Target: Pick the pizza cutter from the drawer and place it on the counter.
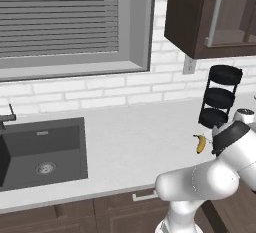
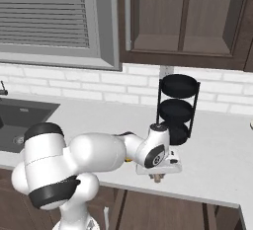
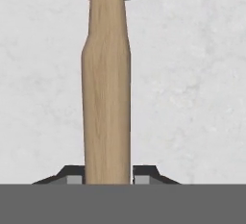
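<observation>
pizza cutter [image 3: 106,103]: lay lengthwise in the hand view, wooden handle running up from between the finger tips to a round blade cut off by the top edge, pale counter directly behind it.
handling: judged light and stiff; the smooth wood could slip, and the wheel end probably outweighs the handle, so a hold low on the handle might let it tip.
where to hold: the straight lower handle, well away from the blade edge.
gripper [image 3: 107,180]: closed around the base of the handle, a dark finger tip tight on each side.
counter [image 1: 130,137]: grey-white slab; in the right base view the hand hovered low near its front edge.
progress: judged near set-down, not yet released.
nearby: banana [image 1: 200,143], black tiered rack [image 2: 176,109], sink [image 1: 42,152] well apart.
</observation>
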Controlling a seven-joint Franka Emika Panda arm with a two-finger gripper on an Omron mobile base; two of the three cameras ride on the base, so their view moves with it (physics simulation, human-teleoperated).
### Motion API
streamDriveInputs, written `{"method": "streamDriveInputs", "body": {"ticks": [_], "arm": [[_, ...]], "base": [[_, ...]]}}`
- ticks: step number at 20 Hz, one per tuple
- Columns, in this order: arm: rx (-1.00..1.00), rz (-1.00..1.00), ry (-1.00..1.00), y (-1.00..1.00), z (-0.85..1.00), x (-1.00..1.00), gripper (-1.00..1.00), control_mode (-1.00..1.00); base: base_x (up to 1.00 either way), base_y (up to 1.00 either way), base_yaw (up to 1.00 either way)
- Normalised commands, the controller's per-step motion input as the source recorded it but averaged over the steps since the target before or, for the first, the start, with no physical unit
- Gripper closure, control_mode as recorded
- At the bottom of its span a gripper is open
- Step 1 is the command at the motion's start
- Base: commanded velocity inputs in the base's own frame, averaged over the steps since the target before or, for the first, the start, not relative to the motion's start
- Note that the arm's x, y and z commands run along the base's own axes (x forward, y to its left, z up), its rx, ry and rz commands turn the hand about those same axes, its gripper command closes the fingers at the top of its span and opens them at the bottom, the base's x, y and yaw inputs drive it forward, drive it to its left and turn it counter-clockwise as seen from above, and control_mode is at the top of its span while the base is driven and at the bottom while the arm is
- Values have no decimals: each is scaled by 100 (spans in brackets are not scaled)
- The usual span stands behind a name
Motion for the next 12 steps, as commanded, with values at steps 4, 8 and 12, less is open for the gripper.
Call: {"method": "streamDriveInputs", "body": {"ticks": [4,8,12], "arm": [[1,3,0,0,-14,23,100,-100],[0,2,0,0,-2,9,-100,-100],[0,0,0,0,0,0,-100,-100]], "base": [[0,0,0],[0,0,0],[0,0,0]]}}
